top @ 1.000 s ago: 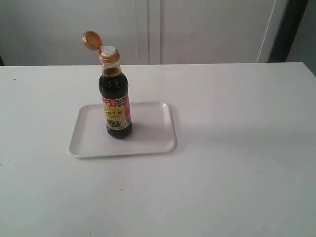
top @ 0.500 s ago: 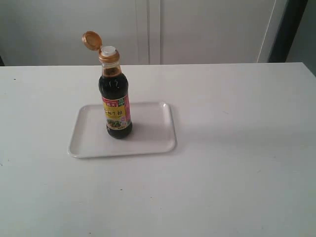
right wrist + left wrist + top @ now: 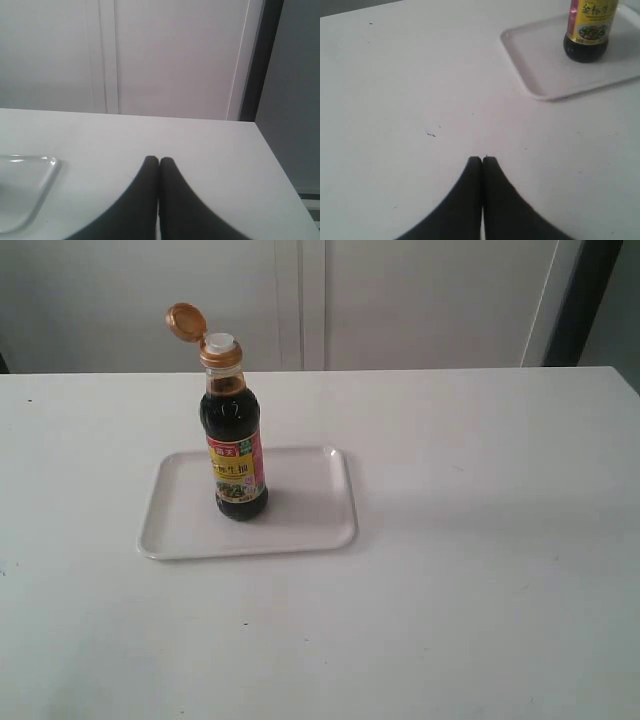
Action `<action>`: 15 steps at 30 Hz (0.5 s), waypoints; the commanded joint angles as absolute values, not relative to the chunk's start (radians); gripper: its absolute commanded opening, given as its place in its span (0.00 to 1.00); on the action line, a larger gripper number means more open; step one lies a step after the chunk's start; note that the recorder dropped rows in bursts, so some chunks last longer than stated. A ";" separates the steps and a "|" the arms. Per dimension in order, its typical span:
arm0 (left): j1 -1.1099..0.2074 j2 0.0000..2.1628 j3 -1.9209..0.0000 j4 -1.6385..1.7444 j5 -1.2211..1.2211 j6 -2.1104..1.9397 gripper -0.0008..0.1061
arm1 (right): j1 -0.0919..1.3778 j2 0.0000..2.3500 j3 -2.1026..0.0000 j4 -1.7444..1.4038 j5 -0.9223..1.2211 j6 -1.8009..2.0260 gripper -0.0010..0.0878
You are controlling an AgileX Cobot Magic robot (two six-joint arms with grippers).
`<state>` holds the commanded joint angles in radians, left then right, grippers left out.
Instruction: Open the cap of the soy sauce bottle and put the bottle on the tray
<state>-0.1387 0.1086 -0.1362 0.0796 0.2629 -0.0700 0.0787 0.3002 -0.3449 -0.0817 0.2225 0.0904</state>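
The soy sauce bottle (image 3: 236, 455) stands upright on the white tray (image 3: 310, 520), left of the tray's middle. Its orange-gold cap (image 3: 185, 322) is flipped open to the left, baring the white spout (image 3: 220, 342). The left wrist view shows the bottle's lower part (image 3: 587, 30) on the tray (image 3: 540, 65), well away from my left gripper (image 3: 482, 159), which is shut with nothing in it. My right gripper (image 3: 159, 160) is also shut and holds nothing; a corner of the tray (image 3: 30, 187) lies off to its side. Neither gripper shows in the exterior view.
The white table (image 3: 480, 540) stretches around the tray. A pale wall with a vertical seam (image 3: 300, 300) stands behind the table, with a dark strip (image 3: 585, 300) at the far right. The table's right edge (image 3: 280, 165) lies well off to the right of my right gripper.
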 joint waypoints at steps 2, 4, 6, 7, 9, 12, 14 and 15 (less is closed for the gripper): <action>-0.126 0.083 -0.113 0.075 0.239 -0.072 0.01 | 0.079 0.300 -0.345 -0.082 0.223 0.090 0.01; -0.120 0.066 -0.094 0.067 0.232 -0.074 0.01 | 0.079 0.300 -0.345 -0.082 0.223 0.090 0.01; -0.118 0.055 -0.083 0.067 0.232 -0.074 0.01 | 0.079 0.300 -0.345 -0.082 0.223 0.090 0.01; -0.118 0.047 -0.079 0.067 0.236 -0.074 0.01 | 0.079 0.300 -0.345 -0.082 0.223 0.090 0.01; -0.118 0.036 -0.071 0.067 0.233 -0.074 0.01 | 0.079 0.300 -0.345 -0.082 0.223 0.090 0.01; -0.118 0.016 -0.036 0.067 0.224 -0.072 0.01 | 0.079 0.300 -0.345 -0.082 0.223 0.090 0.01; -0.118 0.002 -0.013 0.061 0.224 -0.072 0.01 | 0.079 0.300 -0.345 -0.082 0.223 0.090 0.01; -0.118 0.000 -0.001 0.055 0.224 -0.072 0.01 | 0.079 0.300 -0.345 -0.082 0.223 0.090 0.01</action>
<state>-0.1179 0.0000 -0.0010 0.0550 0.2237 -0.0721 0.0787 0.3002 -0.3449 -0.0817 0.2225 0.0904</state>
